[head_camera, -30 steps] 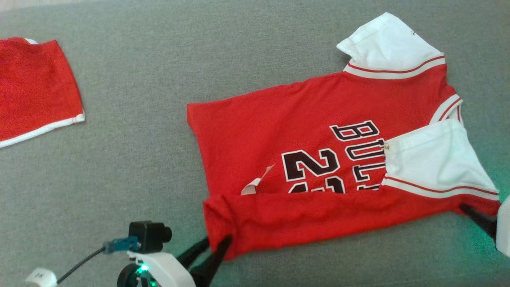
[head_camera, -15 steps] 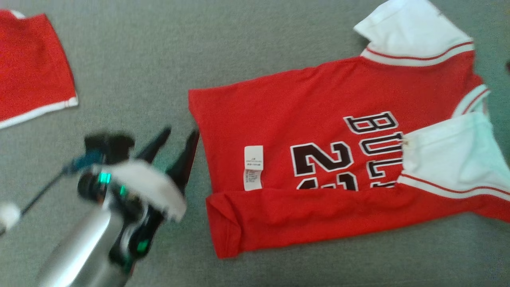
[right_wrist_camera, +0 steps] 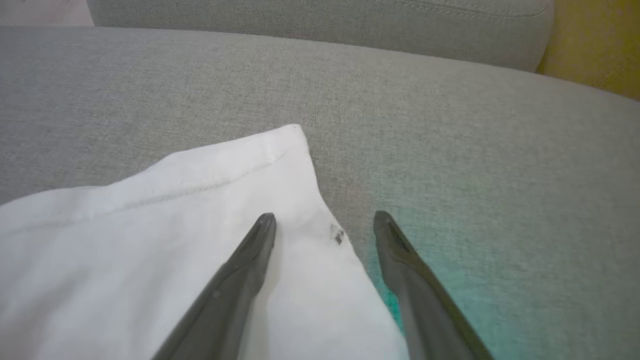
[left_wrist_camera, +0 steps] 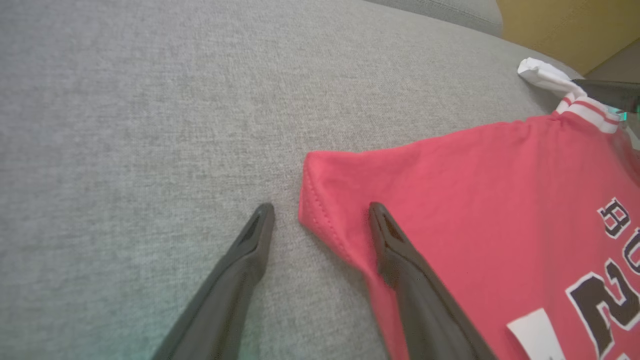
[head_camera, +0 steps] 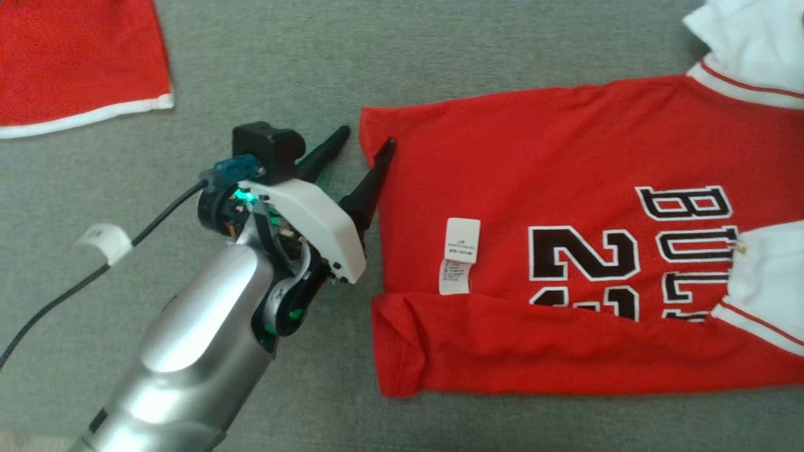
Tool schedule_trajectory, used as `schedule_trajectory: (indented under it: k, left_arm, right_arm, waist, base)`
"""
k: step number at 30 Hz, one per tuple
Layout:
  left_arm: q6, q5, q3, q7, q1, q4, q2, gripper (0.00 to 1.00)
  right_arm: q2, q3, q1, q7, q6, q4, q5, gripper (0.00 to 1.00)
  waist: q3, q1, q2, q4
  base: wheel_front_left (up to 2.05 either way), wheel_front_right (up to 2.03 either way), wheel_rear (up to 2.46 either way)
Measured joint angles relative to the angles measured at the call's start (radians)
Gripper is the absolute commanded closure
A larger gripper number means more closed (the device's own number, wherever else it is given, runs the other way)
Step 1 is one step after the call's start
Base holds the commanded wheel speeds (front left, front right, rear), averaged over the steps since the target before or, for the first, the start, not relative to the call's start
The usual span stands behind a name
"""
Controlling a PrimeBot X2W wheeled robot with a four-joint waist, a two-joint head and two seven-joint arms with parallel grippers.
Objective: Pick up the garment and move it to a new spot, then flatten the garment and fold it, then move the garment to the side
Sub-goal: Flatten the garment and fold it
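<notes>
A red jersey (head_camera: pixel 565 150) with black-and-white lettering and white sleeves lies flat on the grey cushion (head_camera: pixel 264 63). Its near long edge is folded over onto itself (head_camera: pixel 534 345), and a white care label (head_camera: pixel 461 254) lies face up. My left gripper (head_camera: pixel 365 138) is open at the jersey's far-left hem corner (left_wrist_camera: pixel 312 170), one finger on bare cushion and the other over the red cloth. My right gripper (right_wrist_camera: pixel 325 216) is open astride the edge of a white sleeve (right_wrist_camera: pixel 150 225), left finger over the sleeve, right finger over the cushion.
A second red garment with a white hem (head_camera: pixel 75 56) lies at the far left. A black cable with a white tag (head_camera: pixel 100 242) trails from my left wrist. The sofa's back cushion (right_wrist_camera: pixel 320 15) rises behind the sleeve, with a yellow wall (right_wrist_camera: pixel 590 40) beside it.
My left gripper let go of the jersey's folded near corner, opened, and moved up to the far hem corner. The care label flipped flat. The head camera has shifted.
</notes>
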Motion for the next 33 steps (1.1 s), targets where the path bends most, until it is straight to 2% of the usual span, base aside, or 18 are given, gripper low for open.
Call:
schedule_trajectory:
  k: [8, 20, 24, 25, 26, 27, 33]
  left_arm:
    - [-0.018, -0.005, -0.009, -0.004, -0.007, 0.021, -0.017, 0.00]
    - [-0.033, -0.045, -0.009, 0.021, -0.029, 0.030, -0.025, 0.00]
    - [-0.050, -0.045, -0.015, 0.033, -0.055, 0.051, -0.036, 0.00]
    - [-0.051, -0.046, -0.016, 0.034, -0.063, 0.057, -0.041, 0.60]
    - [-0.052, -0.049, -0.016, 0.034, -0.067, 0.064, -0.046, 0.95]
    - [-0.060, -0.050, -0.017, 0.034, -0.071, 0.075, -0.047, 1.00]
    - [-0.058, -0.054, 0.006, -0.017, -0.073, 0.114, -0.053, 1.00]
  right_arm:
    - [0.002, 0.064, -0.065, -0.020, 0.000, 0.102, 0.044, 0.00]
    - [0.003, 0.183, -0.121, -0.034, 0.000, 0.127, 0.127, 0.00]
    - [0.003, 0.210, -0.135, -0.038, 0.000, 0.137, 0.149, 0.00]
    - [0.003, 0.214, -0.137, -0.043, 0.000, 0.140, 0.152, 0.67]
    - [0.005, 0.216, -0.137, -0.051, 0.000, 0.146, 0.152, 1.00]
    - [0.009, 0.219, -0.137, -0.057, 0.000, 0.152, 0.156, 1.00]
    - [0.029, 0.166, -0.157, -0.200, 0.000, 0.193, 0.167, 1.00]
  waist:
    - [-0.008, -0.0001, 0.0000, 0.024]
    - [-0.001, -0.0002, 0.0000, 0.010]
    - [0.000, -0.0001, 0.0000, 0.005]
    - [-0.001, -0.0001, 0.0000, 0.003]
    - [-0.002, -0.0001, 0.0000, 0.002]
    - [-0.005, -0.0001, 0.0000, 0.000]
    - [-0.027, -0.0001, 0.0000, -0.015]
  base:
    - [0.00, 0.00, 0.00]
    - [0.00, 0.00, 0.00]
    - [0.00, 0.00, 0.00]
    - [0.00, 0.00, 0.00]
    - [0.00, 0.00, 0.00]
    - [0.00, 0.00, 0.00]
    - [0.00, 0.00, 0.00]
